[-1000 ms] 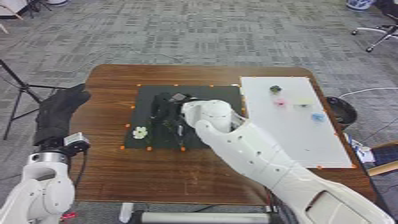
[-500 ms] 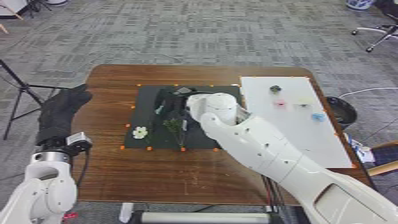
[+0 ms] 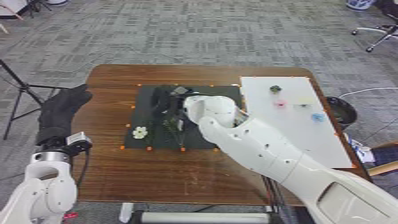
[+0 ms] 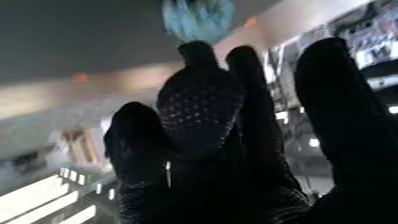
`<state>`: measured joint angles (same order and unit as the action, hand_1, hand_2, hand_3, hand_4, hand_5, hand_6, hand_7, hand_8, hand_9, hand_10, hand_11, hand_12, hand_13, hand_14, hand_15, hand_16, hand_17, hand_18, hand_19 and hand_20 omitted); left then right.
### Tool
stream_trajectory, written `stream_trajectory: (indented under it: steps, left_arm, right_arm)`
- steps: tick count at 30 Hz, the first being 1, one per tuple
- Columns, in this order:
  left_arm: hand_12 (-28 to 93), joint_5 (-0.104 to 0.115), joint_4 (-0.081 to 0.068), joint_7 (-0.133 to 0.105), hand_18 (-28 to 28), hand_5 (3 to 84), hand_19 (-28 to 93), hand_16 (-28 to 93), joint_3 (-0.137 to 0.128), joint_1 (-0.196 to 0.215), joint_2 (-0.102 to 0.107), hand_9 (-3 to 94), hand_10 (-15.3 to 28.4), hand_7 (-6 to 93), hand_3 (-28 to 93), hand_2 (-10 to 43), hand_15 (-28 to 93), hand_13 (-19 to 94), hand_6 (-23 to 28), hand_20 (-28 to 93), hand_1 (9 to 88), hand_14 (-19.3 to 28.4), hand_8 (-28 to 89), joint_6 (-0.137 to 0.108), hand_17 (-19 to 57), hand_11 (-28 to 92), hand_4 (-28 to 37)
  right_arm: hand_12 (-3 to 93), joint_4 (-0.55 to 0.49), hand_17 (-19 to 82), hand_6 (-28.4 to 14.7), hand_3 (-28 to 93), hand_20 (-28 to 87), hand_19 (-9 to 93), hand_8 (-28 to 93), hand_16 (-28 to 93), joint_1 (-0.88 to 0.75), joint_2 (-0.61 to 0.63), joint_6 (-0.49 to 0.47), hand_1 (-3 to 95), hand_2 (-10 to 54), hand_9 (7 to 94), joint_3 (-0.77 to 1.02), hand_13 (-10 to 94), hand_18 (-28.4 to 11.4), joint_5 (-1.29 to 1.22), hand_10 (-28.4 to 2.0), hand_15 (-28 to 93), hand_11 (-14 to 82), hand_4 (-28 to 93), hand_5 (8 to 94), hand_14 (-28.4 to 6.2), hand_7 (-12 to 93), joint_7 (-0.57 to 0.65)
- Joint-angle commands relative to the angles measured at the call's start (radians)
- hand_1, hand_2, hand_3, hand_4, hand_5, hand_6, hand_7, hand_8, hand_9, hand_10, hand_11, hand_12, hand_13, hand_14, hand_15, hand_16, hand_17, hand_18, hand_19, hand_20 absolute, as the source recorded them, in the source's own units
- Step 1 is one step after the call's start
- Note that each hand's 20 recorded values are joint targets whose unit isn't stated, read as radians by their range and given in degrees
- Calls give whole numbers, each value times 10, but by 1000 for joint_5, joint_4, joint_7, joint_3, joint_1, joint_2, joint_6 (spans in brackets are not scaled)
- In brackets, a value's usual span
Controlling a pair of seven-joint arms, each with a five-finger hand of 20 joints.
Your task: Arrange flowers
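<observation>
My right hand [image 3: 163, 107] is over the black mat [image 3: 202, 92] — fingers straight, one apart from the others. The white flower [image 3: 139, 132] lies on that mat, near green stems [image 3: 172, 123]; the blue flower [image 3: 317, 117] lies on the white board [image 3: 306, 145]. My left hand [image 3: 60, 111] is beside the table [image 3: 195, 182] (open or closed, I cannot tell).

The right hand [image 3: 163, 102] is black, with pale dots patterning a finger [image 4: 200, 100]; beyond its fingertips is a pale blue, perhaps slightly greenish, blossom [image 4: 197, 19]. Under it lies a black mat [image 3: 200, 141] with orange markers [image 3: 183, 149]. To its left is a white flower [image 3: 139, 132]; to its right, a white sheet [image 3: 306, 145] with pink [image 3: 280, 104] and blue flowers [image 3: 318, 117].
</observation>
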<state>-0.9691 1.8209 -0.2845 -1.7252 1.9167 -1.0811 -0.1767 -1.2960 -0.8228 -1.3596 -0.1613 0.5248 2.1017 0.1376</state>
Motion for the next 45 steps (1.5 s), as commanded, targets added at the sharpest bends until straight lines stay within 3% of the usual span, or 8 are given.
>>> stream_trajectory:
  steps: [1, 5, 13, 17, 36, 42, 45]
  left_arm:
    - [111, 0, 10, 6, 140, 582, 159, 5, 0, -2, -2, 528, 148, 172, 694, 196, 236, 390, -30, 183, 218, 175, -99, -7, 34, 218, -283]
    - [110, 2, 10, 5, 141, 581, 159, 5, 1, -2, -1, 528, 148, 172, 693, 196, 236, 390, -30, 183, 218, 176, -99, -9, 34, 217, -283]
    - [111, 2, 10, 5, 140, 581, 158, 5, 1, -2, -1, 528, 148, 172, 693, 196, 236, 391, -30, 183, 219, 176, -99, -9, 34, 217, -283]
    - [111, 2, 10, 4, 140, 581, 158, 5, 1, -2, 0, 529, 147, 172, 692, 196, 236, 390, -30, 183, 219, 176, -99, -9, 34, 217, -283]
    - [111, -3, 10, 8, 141, 579, 159, 5, -3, -3, -6, 528, 147, 173, 691, 196, 235, 390, -30, 182, 219, 175, -99, -4, 33, 217, -283]
    - [111, 4, 10, 3, 141, 578, 158, 5, 2, -2, 1, 528, 147, 171, 693, 193, 235, 390, -29, 183, 217, 175, -99, -10, 33, 217, -283]
    - [111, 6, 10, 2, 140, 561, 155, 5, 4, -1, 4, 527, 147, 167, 695, 156, 235, 390, -14, 180, 201, 176, -97, -12, 35, 217, -283]
  right_arm:
    - [142, -1, 573, -4, 614, 519, 932, -84, 273, 24, 20, 109, 377, -11, 687, -15, 886, -155, -24, -124, 584, 113, -127, 619, -36, 160, 47]
    - [146, 7, 574, -4, 614, 523, 932, -85, 275, 5, 8, 76, 369, -9, 688, 10, 886, -155, -18, -127, 585, 115, -124, 623, -36, 166, 63]
    - [123, 16, 559, -38, 591, 506, 932, -78, 277, -44, -27, -153, 347, 13, 617, 101, 872, -160, 25, -130, 578, 78, -120, 571, -44, 113, 85]
    - [113, 12, 551, -51, 581, 493, 932, -74, 276, -50, -29, -180, 335, 28, 595, 107, 867, -165, 20, -133, 573, 73, -117, 553, -50, 96, 81]
    - [106, -26, 549, -46, 575, 488, 932, -72, 272, -6, 11, -134, 333, 38, 591, 59, 866, -166, -42, -129, 574, 76, -112, 547, -51, 98, 73]
    - [112, -118, 540, -40, 583, 485, 932, -70, 273, 85, 126, -12, 330, 30, 586, 25, 857, -171, -166, -129, 573, 79, -109, 547, -55, 106, 91]
    - [118, -196, 536, -31, 593, 482, 932, -70, 273, 111, 206, 53, 326, 6, 586, 35, 855, -172, -222, -130, 575, 79, -108, 543, -56, 108, 88]
